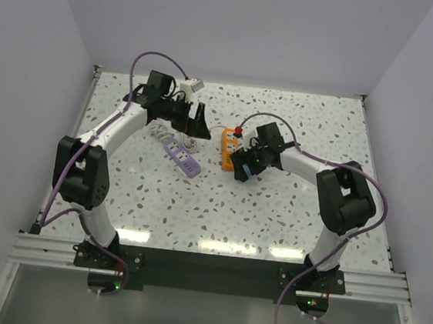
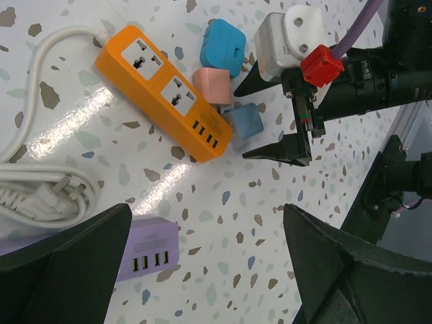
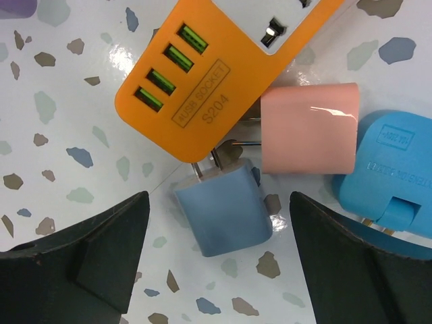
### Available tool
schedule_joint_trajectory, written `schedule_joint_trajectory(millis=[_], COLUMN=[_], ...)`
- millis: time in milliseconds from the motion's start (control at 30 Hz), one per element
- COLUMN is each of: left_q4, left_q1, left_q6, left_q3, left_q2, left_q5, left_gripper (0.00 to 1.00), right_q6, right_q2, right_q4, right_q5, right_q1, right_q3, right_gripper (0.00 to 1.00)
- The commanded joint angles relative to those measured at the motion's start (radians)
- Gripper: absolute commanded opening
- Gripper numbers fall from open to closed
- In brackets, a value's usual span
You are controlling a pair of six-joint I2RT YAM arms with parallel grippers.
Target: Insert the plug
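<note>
Although the right gripper hangs directly over the pale blue cube-shaped plastic plug, its two dark fingers stand apart, one on each side of the plug with bare table showing at either flank, so nothing is clamped; the plug lies flat on the white speckled tabletop just off the USB end of the orange plastic power strip, its two metal prongs pointing at that end and reaching the strip's edge; a pink rounded plastic plug lies just beside the same end, its prongs turned toward the strip's long side, and a bright blue plastic adapter sits close against the pink one on the side away from the strip; the strip's two universal sockets are bare and its four green USB ports face up; a white blocky camera with a red piece against it shows mounted on the right arm in the left wrist view; beyond the strip's other long side lie a lilac plastic power strip and a coiled white cable, and there the left gripper hovers with its fingers spread wide and nothing between them.
</note>
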Motion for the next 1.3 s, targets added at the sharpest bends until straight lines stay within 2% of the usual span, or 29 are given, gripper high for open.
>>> schedule_joint_trajectory(millis=[0,200,367,400,433,500,533,633,667,733,933,1267], left_q4=[-0.031,-0.040,-0.055,-0.051,-0.050,-0.057,-0.063,-0.087,-0.106,-0.124,-0.155,-0.117], left_q1=[0.005,0.005,0.005,0.005,0.005,0.005,0.005,0.005,0.005,0.005,0.000,-0.030], left_q6=[0.027,0.024,0.029,0.026,0.020,0.011,0.001,-0.040,-0.051,-0.094,-0.221,-0.259], left_q3=[0.014,0.024,0.037,0.036,0.039,0.045,0.062,0.100,0.112,0.149,0.182,0.162], left_q2=[-0.024,-0.028,-0.036,-0.038,-0.035,-0.025,-0.022,-0.007,-0.002,0.018,0.073,0.091], left_q5=[0.035,0.050,0.049,0.055,0.059,0.075,0.079,0.090,0.095,0.113,0.260,0.383], left_gripper=[1.00,1.00,1.00,1.00,1.00,1.00,1.00,0.99,0.99,0.99,0.99,0.99], right_q6=[-0.010,-0.015,-0.046,-0.046,-0.046,-0.041,-0.038,-0.027,-0.024,-0.018,-0.017,0.006], right_q2=[-0.024,-0.021,-0.050,-0.055,-0.056,-0.049,-0.044,-0.065,-0.099,-0.137,-0.275,-0.326], right_q4=[-0.021,-0.041,-0.058,-0.052,-0.045,-0.051,-0.067,-0.085,-0.087,-0.099,-0.180,-0.199], right_q5=[0.009,0.047,0.096,0.099,0.101,0.099,0.102,0.118,0.119,0.122,0.127,0.142], right_q1=[0.012,0.027,0.032,0.032,0.032,0.032,0.032,0.033,0.033,0.036,0.084,0.191], right_q3=[-0.006,-0.007,-0.055,-0.061,-0.060,-0.041,-0.034,-0.009,-0.006,0.009,0.095,0.239], right_gripper=[0.88,0.86,0.77,0.73,0.60,0.48,0.39,0.23,0.14,0.08,0.04,0.04])
